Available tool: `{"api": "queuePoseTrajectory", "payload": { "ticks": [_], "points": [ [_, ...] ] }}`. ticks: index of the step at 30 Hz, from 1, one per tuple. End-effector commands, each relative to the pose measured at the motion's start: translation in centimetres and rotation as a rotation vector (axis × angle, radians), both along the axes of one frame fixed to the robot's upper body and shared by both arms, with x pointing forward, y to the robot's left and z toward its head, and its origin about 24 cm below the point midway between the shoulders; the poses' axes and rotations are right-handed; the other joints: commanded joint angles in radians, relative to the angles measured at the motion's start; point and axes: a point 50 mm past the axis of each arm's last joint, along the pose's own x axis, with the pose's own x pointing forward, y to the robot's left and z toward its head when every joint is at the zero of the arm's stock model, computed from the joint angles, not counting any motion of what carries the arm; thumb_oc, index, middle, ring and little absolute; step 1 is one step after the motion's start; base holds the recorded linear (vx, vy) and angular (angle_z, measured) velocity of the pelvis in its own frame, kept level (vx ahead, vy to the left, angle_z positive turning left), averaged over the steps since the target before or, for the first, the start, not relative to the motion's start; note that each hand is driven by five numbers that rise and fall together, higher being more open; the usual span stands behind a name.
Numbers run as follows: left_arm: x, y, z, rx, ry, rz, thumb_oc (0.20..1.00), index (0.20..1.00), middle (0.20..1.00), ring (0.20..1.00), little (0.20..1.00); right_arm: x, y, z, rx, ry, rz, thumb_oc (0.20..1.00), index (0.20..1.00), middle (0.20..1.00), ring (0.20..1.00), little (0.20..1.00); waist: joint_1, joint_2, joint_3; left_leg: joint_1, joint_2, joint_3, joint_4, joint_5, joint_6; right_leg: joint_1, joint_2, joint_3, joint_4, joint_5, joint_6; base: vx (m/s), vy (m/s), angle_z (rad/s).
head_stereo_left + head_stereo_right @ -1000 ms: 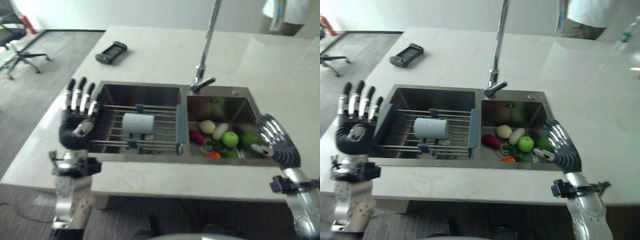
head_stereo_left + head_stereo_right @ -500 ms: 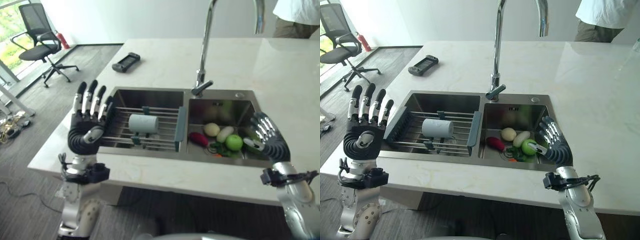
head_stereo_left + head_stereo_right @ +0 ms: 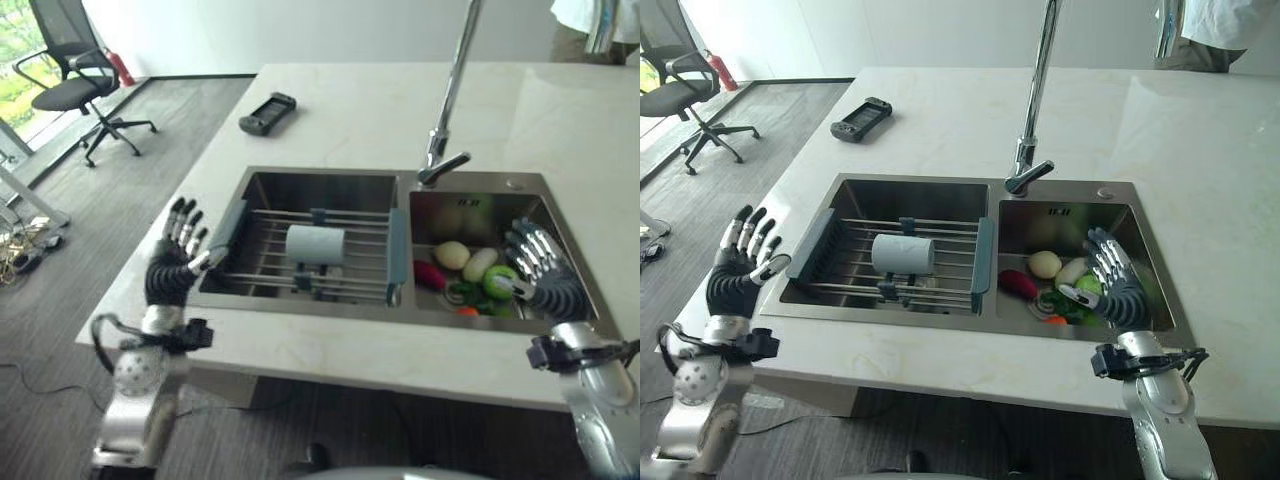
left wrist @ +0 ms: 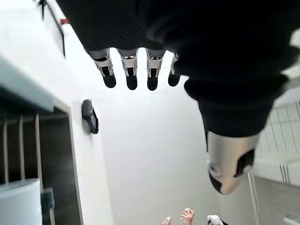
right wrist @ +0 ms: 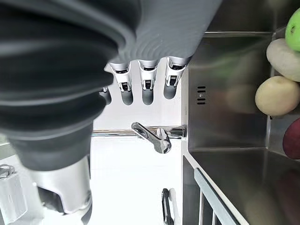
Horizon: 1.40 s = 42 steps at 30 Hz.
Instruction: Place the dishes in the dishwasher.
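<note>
Two open hands, nothing picked up yet.

Largest first: the double sink [image 3: 810, 300] lies to the right of the left hand and under the right hand, its drying rack [image 3: 902, 262] spanning the basin nearer the left hand [image 3: 737, 276], with a pale cup [image 3: 903, 254] lying on its side on the bars, well beyond those straight, spread fingers. Just under the right hand [image 3: 1116, 287], whose fingers are also straight and empty, sit vegetables and a green apple [image 3: 499, 280]. A good first grasp probably means reaching the left hand across the rack's end wall and curling round the cup's body.
</note>
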Motion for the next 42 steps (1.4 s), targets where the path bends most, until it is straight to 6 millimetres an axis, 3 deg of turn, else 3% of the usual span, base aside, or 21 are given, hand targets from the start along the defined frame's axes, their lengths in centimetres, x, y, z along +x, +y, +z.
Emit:
{"api": "queuePoseTrajectory", "payload": {
  "ticks": [1,2,9,11,15,22,29,42],
  "points": [
    [0.5,0.6,2.5,0.232,-0.121,0.124,1.000,1.000,1.000,1.000,1.000,0.7,0.0,2.2,-0.041,-0.096,0.014,1.000,1.000,1.000,1.000,1.000,-0.010,-0.017,-0.039,0.016,0.038,-0.031,0.002,-0.057,-0.028,0.017,0.013,-0.046,0.000,-0.008,-0.001,0.09,0.011,-0.10],
    [0.8,0.9,3.3,0.350,-0.123,0.163,1.000,1.000,1.000,1.000,1.000,0.9,0.0,2.2,-0.047,-0.088,0.022,1.000,1.000,1.000,1.000,1.000,-0.019,-0.013,-0.045,0.021,0.039,-0.024,0.002,-0.059,-0.031,0.019,0.013,-0.043,0.000,-0.010,0.000,0.08,0.010,-0.13],
    [2.0,1.9,5.8,0.470,-0.149,0.189,1.000,1.000,1.000,1.000,1.000,1.2,-0.2,2.1,-0.083,-0.036,0.064,1.000,1.000,1.000,1.000,1.000,-0.055,0.004,-0.058,0.032,0.040,-0.003,0.002,-0.062,-0.033,0.015,0.013,-0.025,0.000,-0.010,0.005,0.04,0.006,-0.11],
    [2.4,2.0,5.7,0.442,-0.125,0.173,1.000,1.000,1.000,1.000,1.000,1.2,-0.1,1.8,-0.092,-0.024,0.072,1.000,1.000,1.000,1.000,1.000,-0.065,0.008,-0.060,0.034,0.039,0.002,0.002,-0.063,-0.034,0.013,0.012,-0.016,0.000,-0.009,0.007,0.03,0.007,-0.16],
    [4.1,2.4,5.4,0.601,-0.018,0.171,1.000,1.000,1.000,1.000,1.000,1.7,0.2,2.1,-0.121,-0.005,0.115,1.000,1.000,1.000,1.000,1.000,-0.100,0.023,-0.063,0.043,0.038,0.021,0.002,-0.064,-0.035,0.009,0.012,0.003,0.000,-0.006,0.009,0.02,0.027,-0.11],
    [7.1,3.3,2.8,0.725,0.317,0.042,1.000,1.000,1.000,1.000,1.000,2.5,0.1,2.5,-0.182,0.012,0.172,1.000,1.000,1.000,1.000,1.000,-0.154,0.048,-0.071,0.058,0.036,0.056,0.002,-0.063,-0.032,0.003,0.016,0.036,0.000,0.002,0.011,0.04,0.042,-0.18],
    [8.6,5.0,0.7,0.801,0.539,0.027,1.000,1.000,1.000,1.000,1.000,3.0,-0.4,3.2,-0.207,0.017,0.207,1.000,1.000,1.000,1.000,1.000,-0.189,0.057,-0.073,0.070,0.033,0.080,0.002,-0.064,-0.029,0.000,0.020,0.057,0.000,0.005,0.012,0.03,0.036,-0.13],
    [8.6,7.5,-1.7,0.903,0.750,0.061,1.000,1.000,1.000,1.000,1.000,3.1,-1.0,4.4,-0.233,-0.012,0.213,1.000,1.000,1.000,1.000,1.000,-0.216,0.052,-0.082,0.084,0.033,0.112,0.002,-0.069,-0.024,-0.005,0.024,0.075,0.000,0.010,0.018,0.00,0.016,-0.05]
  ]
}}
